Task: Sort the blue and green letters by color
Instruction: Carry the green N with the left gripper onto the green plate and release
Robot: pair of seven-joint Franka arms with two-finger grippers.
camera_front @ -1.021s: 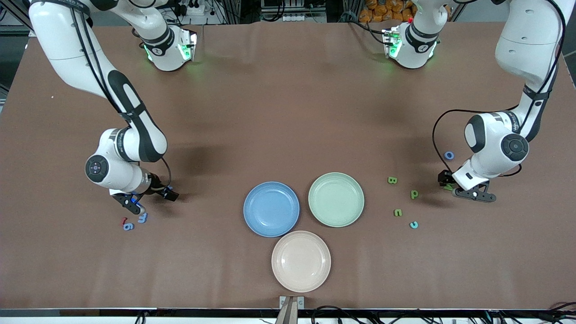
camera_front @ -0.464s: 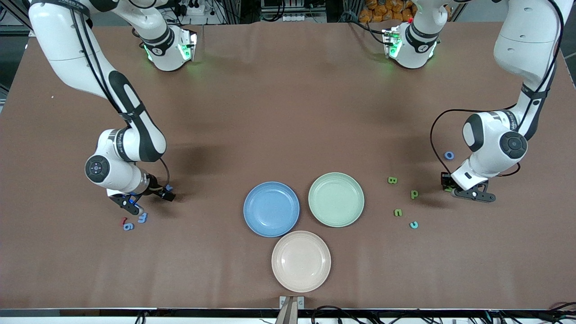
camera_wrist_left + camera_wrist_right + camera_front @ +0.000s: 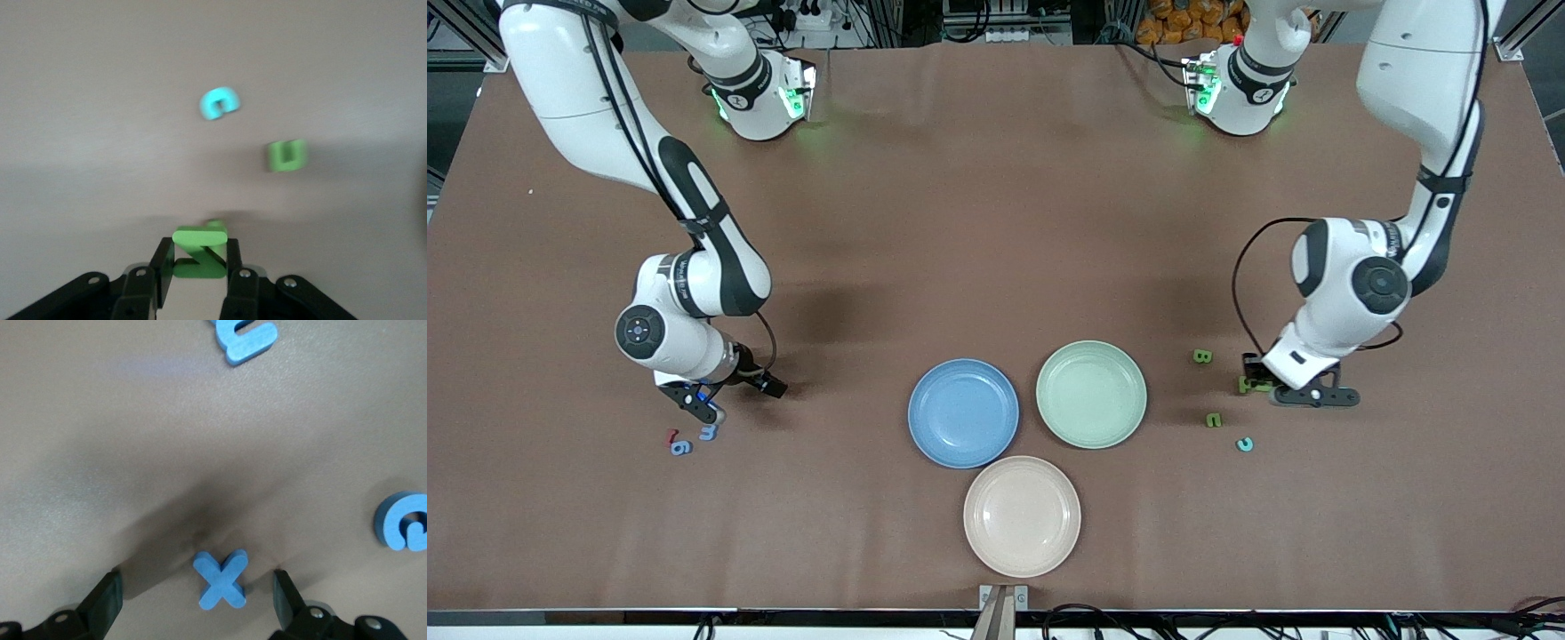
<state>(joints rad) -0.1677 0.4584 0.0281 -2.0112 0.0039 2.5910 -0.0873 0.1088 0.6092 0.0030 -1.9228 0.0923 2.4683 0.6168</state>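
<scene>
desk [image 3: 996, 222] lies mostly bare. left claw [image 3: 199, 280] grasps a green z [image 3: 199, 252] over the green letters; right claw [image 3: 197, 603], spread wide, straddles a blue x [image 3: 221, 579].

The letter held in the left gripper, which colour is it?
Lime green: the Z-shaped letter, seen best in the left wrist view.

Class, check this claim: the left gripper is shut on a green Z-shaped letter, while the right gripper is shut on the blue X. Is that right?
Not quite. The left gripper is indeed shut on the green Z-shaped letter, but the right gripper is open: in the right wrist view its fingers stand wide apart on either side of the blue X, which lies untouched on the table.
</scene>
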